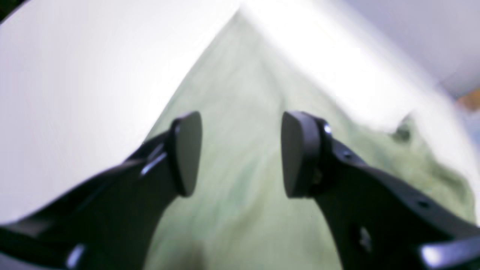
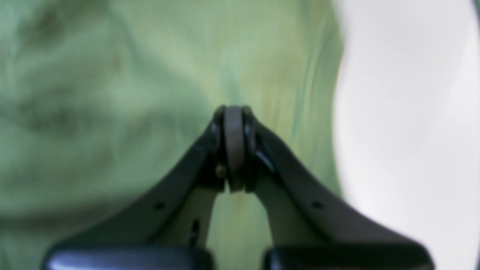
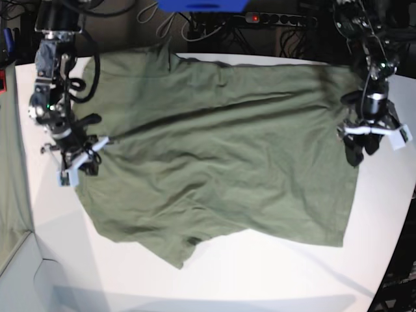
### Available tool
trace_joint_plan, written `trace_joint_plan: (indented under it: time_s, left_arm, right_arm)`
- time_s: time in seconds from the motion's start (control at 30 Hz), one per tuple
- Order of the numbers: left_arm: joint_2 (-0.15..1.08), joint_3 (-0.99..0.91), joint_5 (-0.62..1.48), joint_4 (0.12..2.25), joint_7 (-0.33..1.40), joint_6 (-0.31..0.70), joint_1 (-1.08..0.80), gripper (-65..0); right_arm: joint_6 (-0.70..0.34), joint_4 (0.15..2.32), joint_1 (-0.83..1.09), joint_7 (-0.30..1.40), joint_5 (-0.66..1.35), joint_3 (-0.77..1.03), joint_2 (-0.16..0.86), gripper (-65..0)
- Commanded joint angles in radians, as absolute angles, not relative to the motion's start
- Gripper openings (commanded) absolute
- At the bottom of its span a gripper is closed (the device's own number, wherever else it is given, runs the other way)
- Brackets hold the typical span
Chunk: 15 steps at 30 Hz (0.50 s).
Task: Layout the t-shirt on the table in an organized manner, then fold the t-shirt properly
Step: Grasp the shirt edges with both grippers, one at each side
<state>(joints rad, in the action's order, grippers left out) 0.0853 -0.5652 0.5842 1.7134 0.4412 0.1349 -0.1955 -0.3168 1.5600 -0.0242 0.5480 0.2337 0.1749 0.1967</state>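
- The t-shirt [image 3: 221, 149] lay spread across the middle of the table [image 3: 273, 273], olive-green and mostly flat, with long creases running across its body.
- Its lower edge in the base view was uneven, one corner of cloth reaching down toward the near side of the tabletop, and bare white surface showed below it and along both sides.
- The right gripper [image 3: 81, 159], on the left side of the base view, sat at the shirt's edge there; a ridge of taut fabric ran from it across the cloth.
- In the right wrist view the right gripper [image 2: 234, 112] had its pads pressed together, with green cloth filling the picture around and behind them; the view was too blurred to show whether fabric lay between the pads.
- The left gripper [image 3: 364, 146], on the right side of the base view, hung at the opposite edge of the shirt.
- In the left wrist view the left gripper [image 1: 242, 150] stood with its two fingers apart and nothing between them, pale green fabric [image 1: 240, 112] under the gap and white table [image 1: 75, 93] to either side.
- A green cloth strip [image 3: 10, 195] ran along the far left edge of the base view, apart from the shirt.
- Cables and a power strip [image 3: 276, 19] lay beyond the table's far edge.
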Motion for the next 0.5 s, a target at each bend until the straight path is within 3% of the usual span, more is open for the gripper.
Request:
trace_joint_plan:
  time_s: [0.0, 0.23, 0.47]
  left_arm:
    - [0.110, -0.565, 0.587, 1.685, 0.423, 0.134, -0.163, -32.0]
    - [0.163, -0.524, 0.587, 1.340, 0.420, 0.133, 0.019, -32.1]
    - [0.205, -0.490, 0.587, 1.155, 0.417, 0.133, 0.045, -32.1]
  right_arm:
    - [-0.317, 1.543, -0.074, 0.533, 0.236, 0.163, 0.203, -65.0]
    - [-0.318, 1.129, -0.440, 0.521, 0.236, 0.042, 0.216, -65.0]
    - [-0.318, 0.789, -0.650, 0.309, 0.236, -0.131, 0.219, -65.0]
